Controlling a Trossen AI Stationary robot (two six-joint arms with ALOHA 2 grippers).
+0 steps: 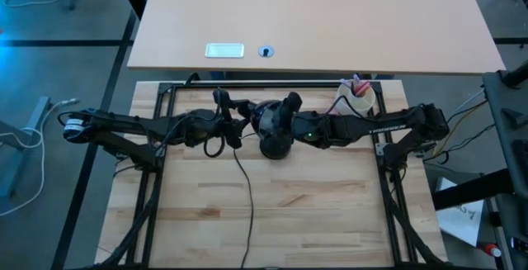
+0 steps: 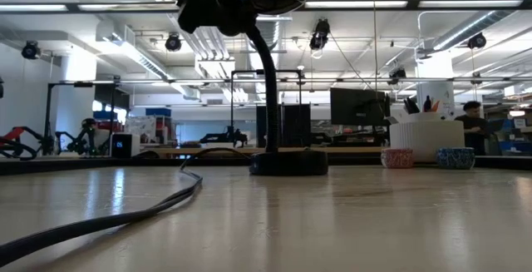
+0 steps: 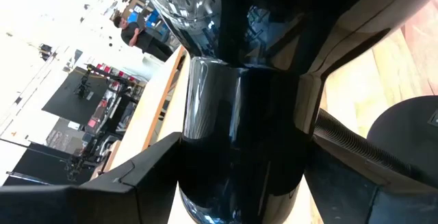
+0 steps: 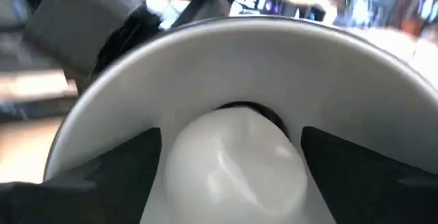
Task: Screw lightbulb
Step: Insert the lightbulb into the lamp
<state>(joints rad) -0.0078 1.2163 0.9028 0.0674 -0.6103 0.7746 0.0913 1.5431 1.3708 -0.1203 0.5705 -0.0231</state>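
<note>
The bulb (image 4: pixel 236 162) is being seen, in the right wrist view, seated neck-first in the middle of the lamp's shade (image 4: pixel 260 66), its white globe facing the camera. The right gripper (image 4: pixel 233 172) is being held close in front of it, one dark finger (image 4: pixel 116 166) at 9 o'clock of the globe and the other at 3 o'clock; the jaws are standing spread, with a gap showing on each side, so the bulb is judged not to be gripped. From above, the lamp (image 1: pixel 272 130) is being viewed at the table's middle, toward 12 o'clock, with the right gripper (image 1: pixel 290 105) reaching in from 3 o'clock and the left gripper (image 1: pixel 227 120) from 9 o'clock. In the left wrist view the left gripper's fingers (image 3: pixel 137 183) are being held on either side of the lamp's dark glossy body (image 3: pixel 233 121), apparently bracing it. The bulb is judged to be in its socket; whether it is fully tightened cannot be told. Possibly further turns, then withdrawal, are remaining.
</note>
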